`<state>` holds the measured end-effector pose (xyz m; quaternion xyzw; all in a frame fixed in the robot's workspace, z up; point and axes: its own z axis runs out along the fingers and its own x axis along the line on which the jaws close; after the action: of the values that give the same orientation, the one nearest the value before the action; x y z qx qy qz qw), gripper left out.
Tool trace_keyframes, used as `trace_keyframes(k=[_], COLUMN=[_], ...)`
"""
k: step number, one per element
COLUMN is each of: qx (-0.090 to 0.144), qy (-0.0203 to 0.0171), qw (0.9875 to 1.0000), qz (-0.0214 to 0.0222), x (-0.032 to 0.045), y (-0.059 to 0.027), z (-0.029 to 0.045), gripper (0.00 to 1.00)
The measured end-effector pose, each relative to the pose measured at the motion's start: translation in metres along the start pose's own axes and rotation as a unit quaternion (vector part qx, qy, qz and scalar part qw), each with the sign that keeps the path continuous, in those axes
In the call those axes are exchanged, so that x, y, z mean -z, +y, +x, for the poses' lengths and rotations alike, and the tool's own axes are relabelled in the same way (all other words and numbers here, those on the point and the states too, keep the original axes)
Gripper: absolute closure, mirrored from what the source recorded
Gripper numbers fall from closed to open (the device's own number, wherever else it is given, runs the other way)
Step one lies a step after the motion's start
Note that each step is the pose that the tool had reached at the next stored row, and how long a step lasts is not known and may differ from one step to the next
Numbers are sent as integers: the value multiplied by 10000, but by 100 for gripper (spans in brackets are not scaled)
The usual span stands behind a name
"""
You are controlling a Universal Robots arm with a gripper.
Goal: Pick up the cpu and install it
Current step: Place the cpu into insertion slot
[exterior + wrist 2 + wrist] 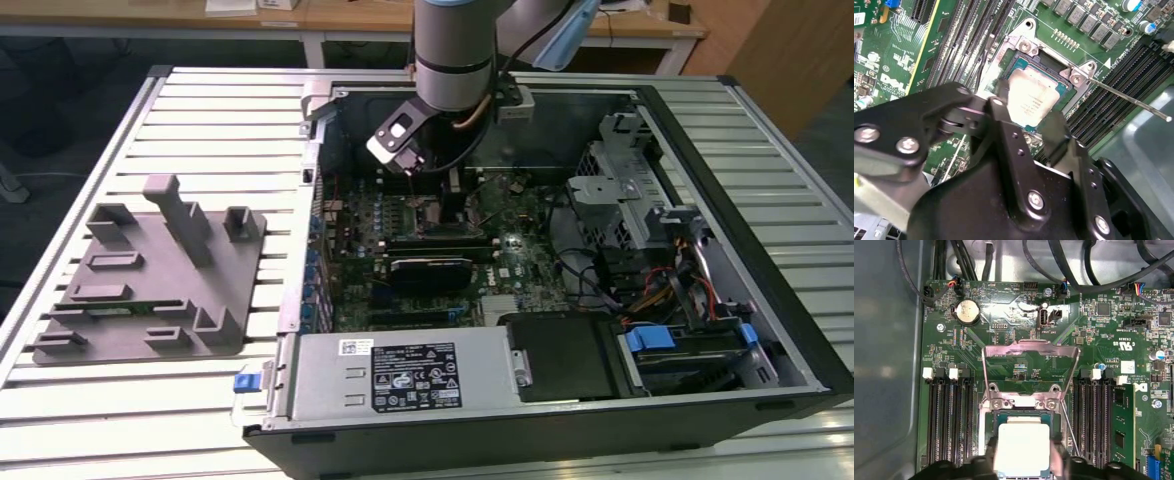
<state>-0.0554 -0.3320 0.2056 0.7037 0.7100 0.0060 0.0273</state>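
The cpu is a flat square chip with a shiny silver top. It sits in the open socket on the green motherboard. My gripper is partly open around the cpu, with one black finger near each of two opposite edges. In the second wrist view the cpu sits flat within the socket frame, and the gripper comes down from above it. In the exterior view the gripper reaches down into the open computer case.
The socket's metal bracket stands swung open, and its thin lever sticks out sideways. Memory slots flank the socket, one holding a module. Cables run along the board's edge. A grey tray with posts lies beside the case.
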Motion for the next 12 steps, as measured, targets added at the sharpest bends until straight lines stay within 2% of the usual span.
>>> trace_keyframes(k=[1,2,4,5,7,8,10,12], qx=[0,0,0,0,0,0,0,0], qy=[0,0,0,0,0,0,0,-1], qw=[10000,10000,10000,10000,10000,10000,10000,10000], qz=[0,0,0,0,0,0,0,0], x=[1,2,3,4,6,7,8,10], y=[0,0,0,0,0,0,1,0], z=[0,0,0,0,0,0,0,-1], gripper=[52,52,64,64,76,76,87,89])
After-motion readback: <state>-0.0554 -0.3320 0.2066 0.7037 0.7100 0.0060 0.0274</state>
